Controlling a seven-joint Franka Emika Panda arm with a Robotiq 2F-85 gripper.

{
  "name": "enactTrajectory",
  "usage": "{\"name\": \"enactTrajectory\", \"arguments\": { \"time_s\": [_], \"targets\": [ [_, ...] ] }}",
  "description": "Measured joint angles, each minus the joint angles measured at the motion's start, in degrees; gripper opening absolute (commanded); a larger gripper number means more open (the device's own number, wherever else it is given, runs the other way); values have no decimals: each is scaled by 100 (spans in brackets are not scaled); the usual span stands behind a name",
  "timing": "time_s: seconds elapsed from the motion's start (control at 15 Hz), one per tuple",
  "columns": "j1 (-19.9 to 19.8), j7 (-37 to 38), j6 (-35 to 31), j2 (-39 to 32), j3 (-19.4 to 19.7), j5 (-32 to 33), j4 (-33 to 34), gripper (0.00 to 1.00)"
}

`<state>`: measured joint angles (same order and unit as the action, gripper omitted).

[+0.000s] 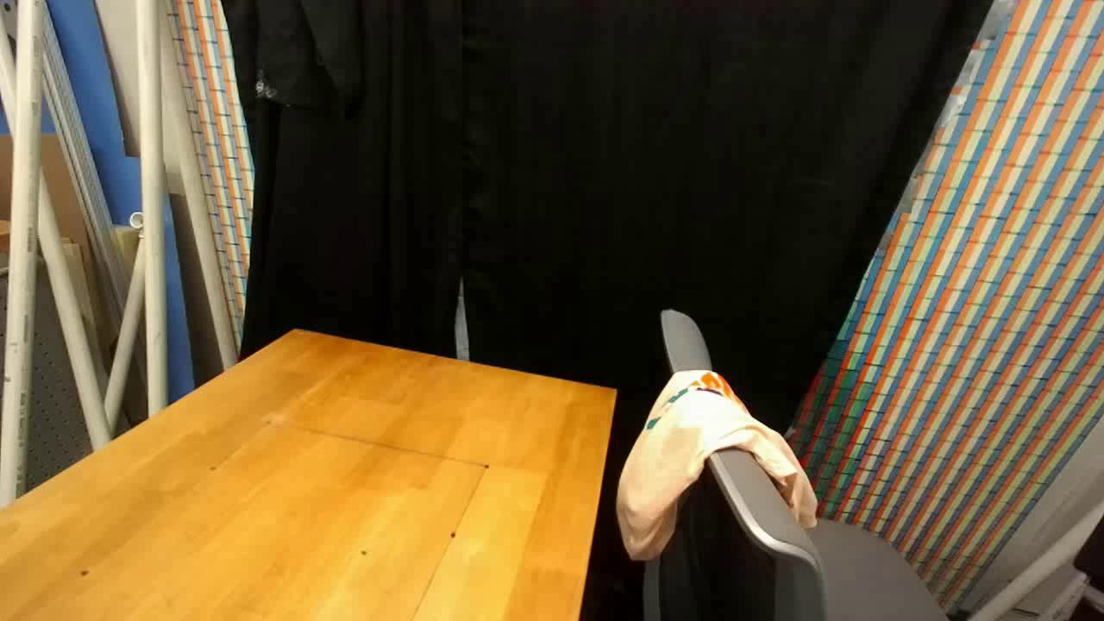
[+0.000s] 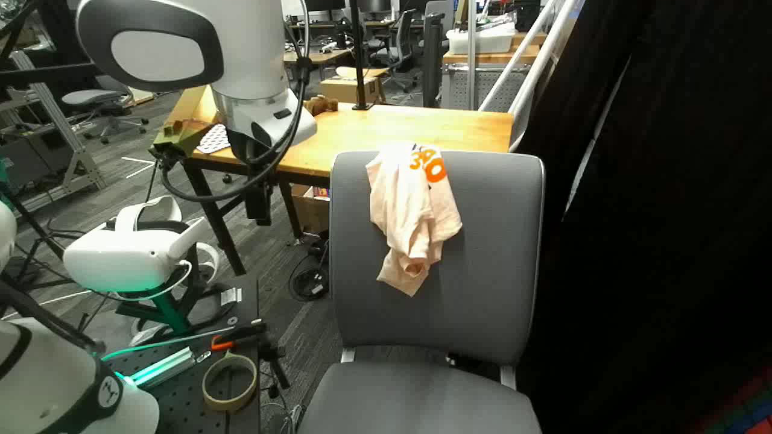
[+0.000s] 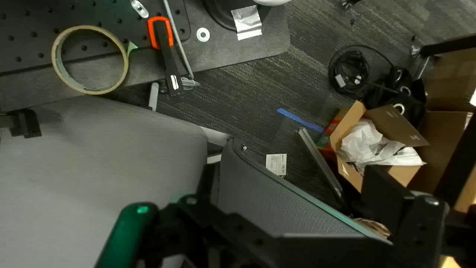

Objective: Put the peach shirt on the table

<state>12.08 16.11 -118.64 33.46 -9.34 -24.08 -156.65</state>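
The peach shirt (image 1: 681, 457) with orange print hangs draped over the top of a grey chair's backrest; it also shows in an exterior view (image 2: 407, 211). The shirt is out of the wrist view. The wooden table (image 1: 362, 483) stands behind the chair's backrest, and it shows in an exterior view too (image 2: 422, 126). My gripper (image 2: 259, 211) points down in the air beside the chair, apart from the shirt. In the wrist view my gripper (image 3: 292, 182) has its fingers wide apart with nothing between them; the chair's edge and the floor show below.
The grey chair (image 2: 494, 253) stands against the table's edge. A black curtain (image 2: 651, 211) hangs beside it. A white headset (image 2: 126, 259) and a tape roll (image 2: 229, 383) sit on the robot's base plate. A black pole (image 2: 360, 54) rises from the table. An open cardboard box (image 3: 349, 175) lies on the floor.
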Motion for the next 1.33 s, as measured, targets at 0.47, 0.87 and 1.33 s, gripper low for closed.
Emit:
{"name": "enactTrajectory", "arguments": {
  "time_s": [0.47, 0.87, 1.33],
  "targets": [
    [0, 0, 0, 10, 0, 0, 9, 100],
    [-176, 80, -22, -32, -100, 524, 79, 100],
    [-363, -311, 128, -58, -331, 2030, 1399, 100]
  ]
}}
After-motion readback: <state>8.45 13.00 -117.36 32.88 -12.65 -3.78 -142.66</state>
